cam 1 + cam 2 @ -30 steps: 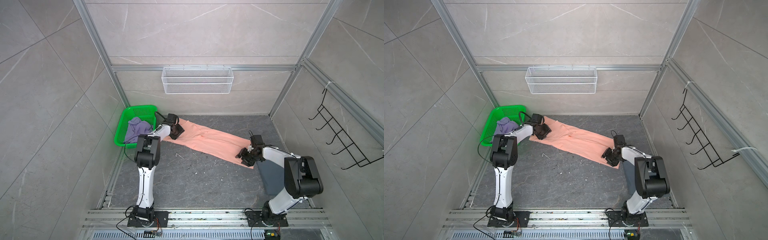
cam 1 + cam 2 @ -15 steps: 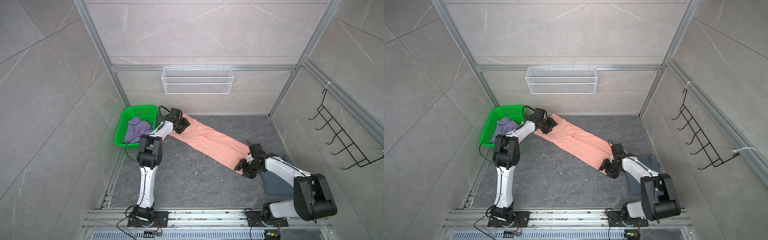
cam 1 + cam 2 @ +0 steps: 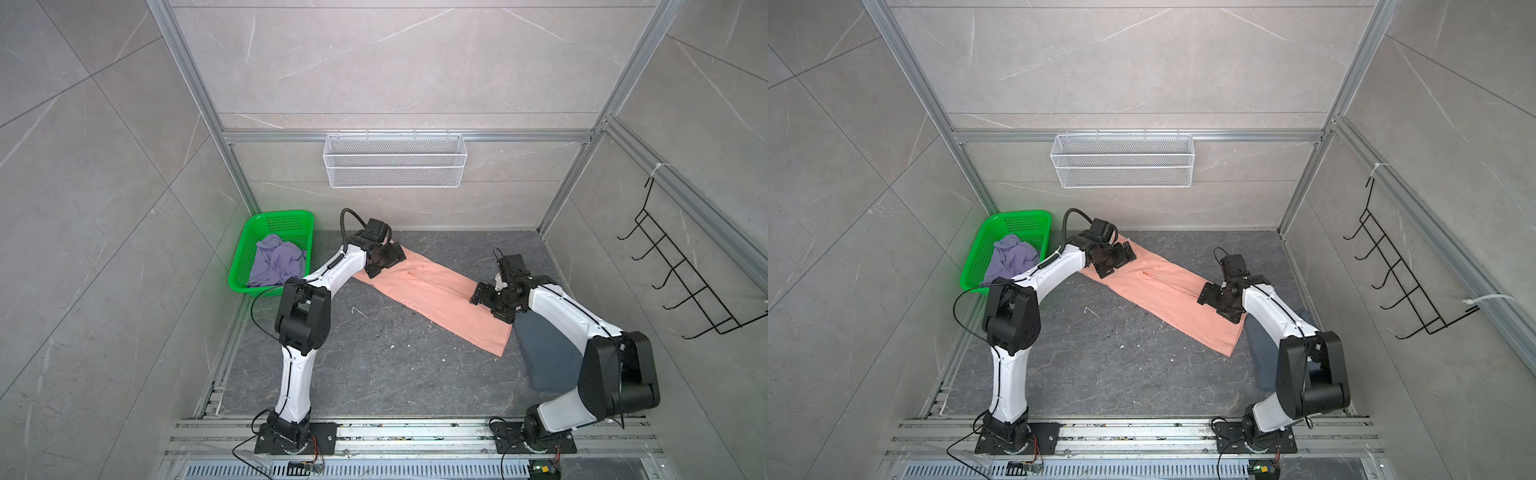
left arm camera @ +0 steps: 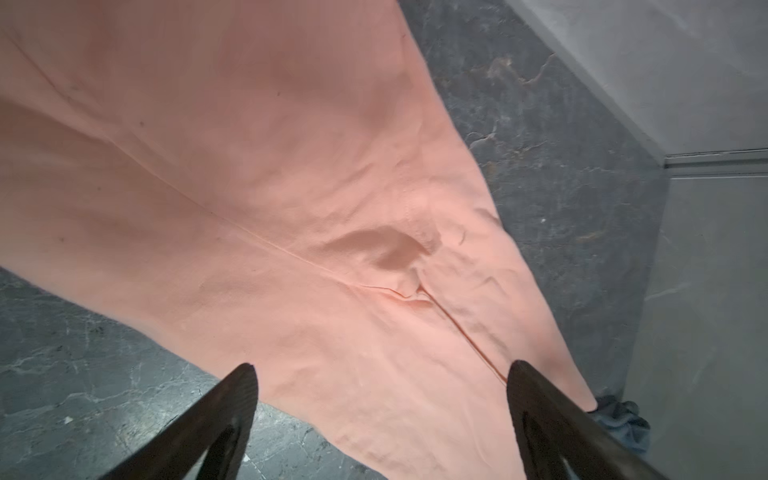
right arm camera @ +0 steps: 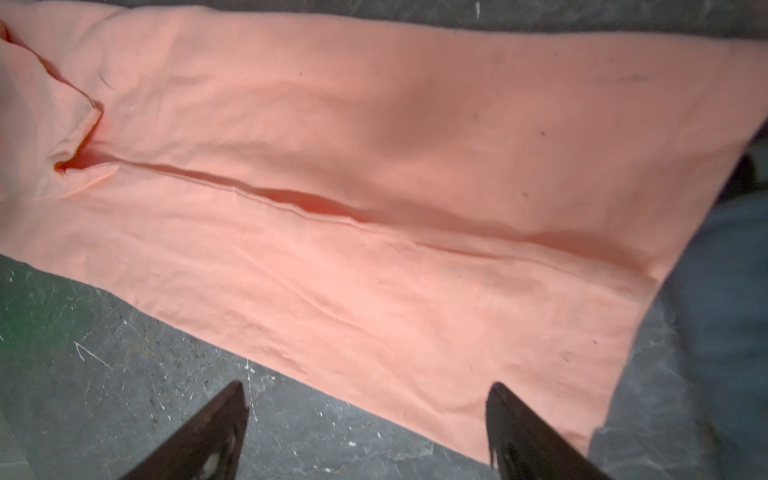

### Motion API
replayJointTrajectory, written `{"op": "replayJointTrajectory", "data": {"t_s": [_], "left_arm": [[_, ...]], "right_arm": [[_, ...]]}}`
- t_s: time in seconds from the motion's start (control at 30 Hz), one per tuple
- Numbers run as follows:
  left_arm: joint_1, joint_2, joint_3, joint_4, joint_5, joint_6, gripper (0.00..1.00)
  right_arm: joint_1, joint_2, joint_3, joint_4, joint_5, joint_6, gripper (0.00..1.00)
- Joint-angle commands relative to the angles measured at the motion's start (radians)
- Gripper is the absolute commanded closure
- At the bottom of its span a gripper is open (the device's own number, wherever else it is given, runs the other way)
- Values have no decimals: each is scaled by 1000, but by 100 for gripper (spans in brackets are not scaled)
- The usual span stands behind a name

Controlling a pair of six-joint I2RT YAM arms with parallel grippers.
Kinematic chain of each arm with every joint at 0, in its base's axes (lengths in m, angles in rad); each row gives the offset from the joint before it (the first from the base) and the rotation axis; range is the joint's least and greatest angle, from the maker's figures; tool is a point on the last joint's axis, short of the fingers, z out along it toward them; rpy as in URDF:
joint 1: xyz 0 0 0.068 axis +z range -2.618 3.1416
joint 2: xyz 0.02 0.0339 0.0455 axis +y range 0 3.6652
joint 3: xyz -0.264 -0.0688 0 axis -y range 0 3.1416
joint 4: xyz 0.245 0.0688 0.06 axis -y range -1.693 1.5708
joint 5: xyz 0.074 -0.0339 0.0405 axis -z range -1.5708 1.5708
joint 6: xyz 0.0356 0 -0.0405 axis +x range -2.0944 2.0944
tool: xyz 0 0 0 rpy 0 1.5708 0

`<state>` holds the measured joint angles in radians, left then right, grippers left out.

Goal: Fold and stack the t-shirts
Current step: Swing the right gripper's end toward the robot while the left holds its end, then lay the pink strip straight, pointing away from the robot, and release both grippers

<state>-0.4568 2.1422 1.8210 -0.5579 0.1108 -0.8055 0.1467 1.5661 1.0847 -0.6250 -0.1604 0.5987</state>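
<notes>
At the worktop's far left corner the basket (image 3: 242,255) holds the lavender shirt (image 3: 276,264), crumpled and not yet folded. The left arm (image 3: 332,270) passes just beside the rim, so we judge a wide swing could knock the basket.

The left jaws stand wide apart with nothing between them, above the far left end of the pink shirt (image 3: 436,295). That shirt lies as a long strip slanting from the far left toward the near right, its two flaps meeting along a middle line. A pucker (image 4: 395,253) sits near the left end, and we think folding over it would set a lump in the stack. If either pair of jaws pinches only the top flap, the strip could fall open when lifted. Because the strip lies aslant, uneven pulls from its two ends could skew the next fold.

The right jaws are likewise spread and empty, above the strip toward its right end. At the right edge the blue-grey shirt (image 3: 544,353) lies folded under the right arm (image 3: 561,307), just beside the strip's near corner. A low grab there could catch both cloths, or the arm could drag the folded one askew.
</notes>
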Motion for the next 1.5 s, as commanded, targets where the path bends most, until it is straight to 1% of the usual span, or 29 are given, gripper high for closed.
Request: {"op": "replayJointTrajectory", "data": {"t_s": [0.0,0.07,0.1,0.13,0.27,0.4,0.5,0.63,0.73,0.77,0.9,0.97,1.03,1.1,1.17,1.23,1.3,1.37,1.47], "left_arm": [[20,40,22,-32,-59,-17,0],[23,63,39,-34,-70,-17,0],[27,77,54,-36,-71,-16,0],[31,96,69,-40,-65,-17,0],[60,159,109,-33,-11,-22,0],[89,220,122,-34,5,-33,0],[109,251,131,-31,28,-35,0],[138,301,180,-36,75,-30,0],[156,344,233,-33,131,4,1],[163,361,256,-29,165,22,1],[172,421,347,-30,267,110,1],[170,451,392,-35,328,157,1],[170,474,426,-43,367,190,1],[170,491,445,-48,385,209,1],[170,499,457,-44,395,210,1],[170,506,459,-31,402,198,1],[170,511,463,-10,422,183,1],[167,516,470,13,427,169,1],[162,529,499,31,437,155,1]], "right_arm": [[1,86,49,66,4,37,7],[1,141,65,95,-17,54,6],[1,167,68,117,-34,64,1],[1,186,64,142,-47,74,1],[2,231,38,198,-83,115,2],[16,232,-24,237,-124,148,4],[60,233,-59,236,-126,162,5],[135,228,-107,234,-108,199,7],[199,213,-142,229,-96,233,8],[226,207,-148,213,-83,242,9],[360,165,-179,122,8,275,9],[428,140,-223,103,43,326,9],[494,110,-285,110,65,404,9],[563,88,-340,132,76,487,10],[639,85,-364,136,92,543,10],[712,111,-353,130,102,584,10],[770,165,-308,112,105,591,10],[817,240,-227,59,115,575,10],[860,331,-114,11,111,539,10]]}}
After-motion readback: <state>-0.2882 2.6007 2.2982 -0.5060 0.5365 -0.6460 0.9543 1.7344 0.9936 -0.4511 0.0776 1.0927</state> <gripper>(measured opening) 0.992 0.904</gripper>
